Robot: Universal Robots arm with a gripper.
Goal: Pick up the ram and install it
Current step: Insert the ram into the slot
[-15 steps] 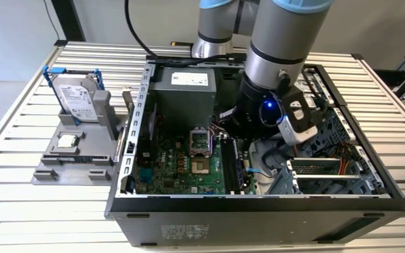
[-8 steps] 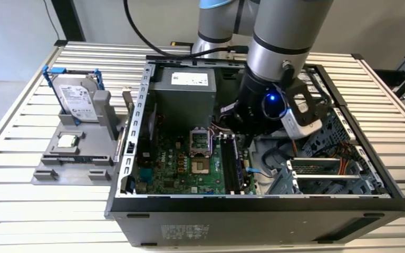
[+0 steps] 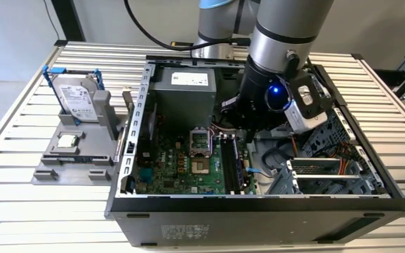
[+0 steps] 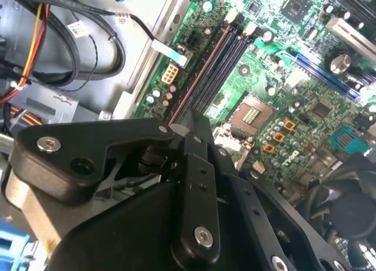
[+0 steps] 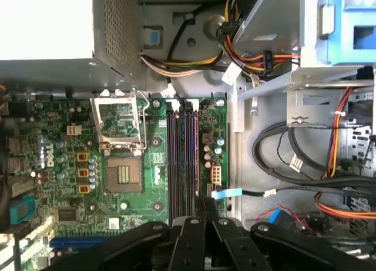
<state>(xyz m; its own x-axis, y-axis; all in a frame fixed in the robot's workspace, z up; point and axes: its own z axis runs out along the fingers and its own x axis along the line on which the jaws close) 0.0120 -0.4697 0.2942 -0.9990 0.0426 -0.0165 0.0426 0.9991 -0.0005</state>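
claw (image 5: 201, 209): mine, down inside the open computer case (image 3: 128, 132), tips right over the motherboard's (image 5: 64, 183) memory slots.
claw state: i cannot tell whether it is clenched or released.
ram (image 5: 190, 159): a thin stick standing edge-on in one slot, its end under my claw tips.
done: as i judge it, the ram is off the tabletop (image 3: 19, 211) and in its slot.
left: whether it is fully seated, i cannot tell.

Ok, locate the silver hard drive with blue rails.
On the exterior view's left, the silver hard drive stands in the grey holder, beside the open black computer case.
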